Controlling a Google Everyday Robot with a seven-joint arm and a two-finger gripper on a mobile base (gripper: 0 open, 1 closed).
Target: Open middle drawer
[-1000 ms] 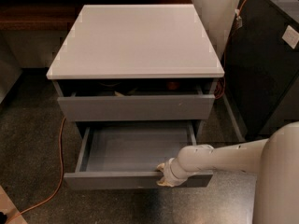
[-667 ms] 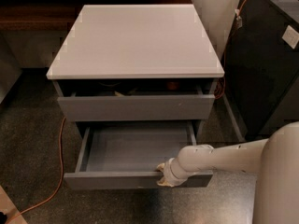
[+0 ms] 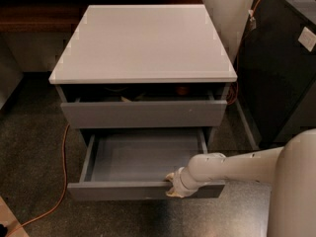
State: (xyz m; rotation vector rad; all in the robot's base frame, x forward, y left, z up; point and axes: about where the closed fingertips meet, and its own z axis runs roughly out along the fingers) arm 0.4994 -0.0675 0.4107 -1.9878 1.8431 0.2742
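The middle drawer (image 3: 143, 157) is a matte grey drawer with a plain grey floor and thin side walls. It stands pulled far out of the grey cabinet (image 3: 143, 43), and its flat front (image 3: 118, 191) is low in the view. My gripper (image 3: 174, 184) rests at the top edge of that front, right of its middle, on the end of my white arm (image 3: 232, 167), which reaches in from the lower right. The drawer holds nothing that I can see.
The upper drawer (image 3: 143, 113) with the tall front is slightly open, with dark items inside. An orange cable (image 3: 63, 172) runs over the speckled floor at the left. A dark cabinet (image 3: 281, 68) stands close at the right.
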